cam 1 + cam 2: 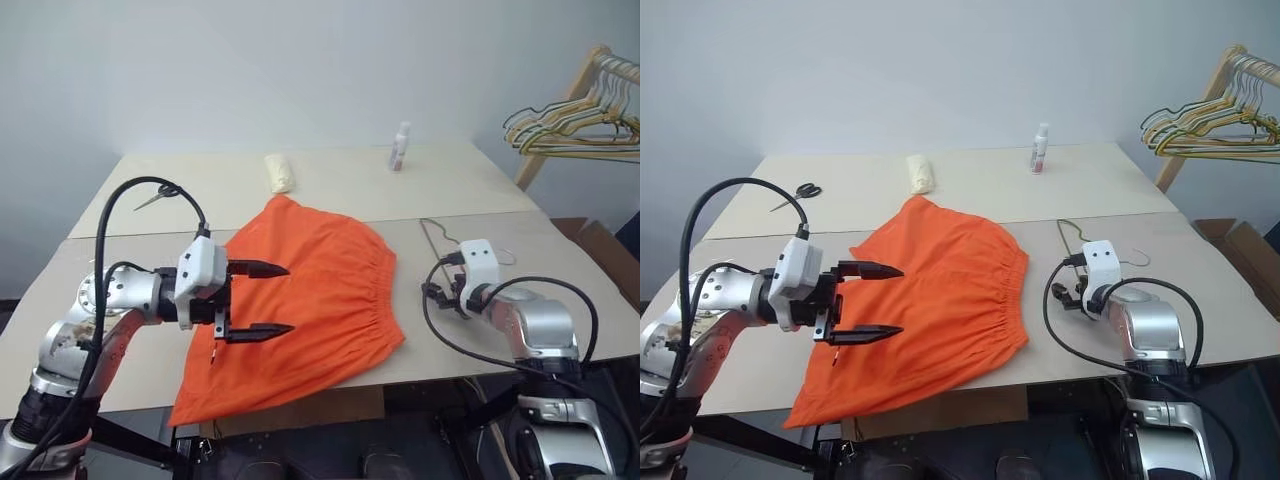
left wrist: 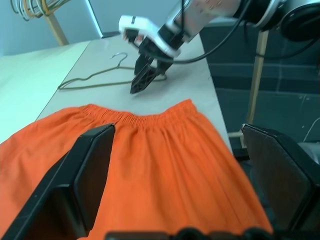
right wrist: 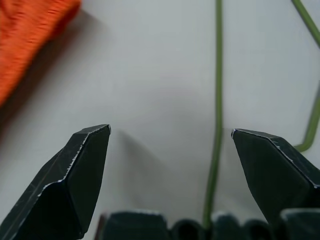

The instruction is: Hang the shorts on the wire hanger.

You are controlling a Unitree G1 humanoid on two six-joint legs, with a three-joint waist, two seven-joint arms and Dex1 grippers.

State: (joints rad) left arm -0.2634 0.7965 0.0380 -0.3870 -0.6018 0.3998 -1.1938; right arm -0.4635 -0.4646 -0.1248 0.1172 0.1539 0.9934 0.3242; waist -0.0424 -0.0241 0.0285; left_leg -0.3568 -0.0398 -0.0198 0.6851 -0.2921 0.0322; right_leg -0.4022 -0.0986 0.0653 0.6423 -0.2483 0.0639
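Shorts: spread on the table, hem overhanging its front edge.
Left gripper: jaws wide, above shorts.
Right gripper: jaws wide, empty, perhaps just over the wire hanger.

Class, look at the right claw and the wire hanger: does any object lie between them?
Nothing visible does. The open right claw hovers over bare table with the wire hanger running between its fingers. The shorts lie off to one side.
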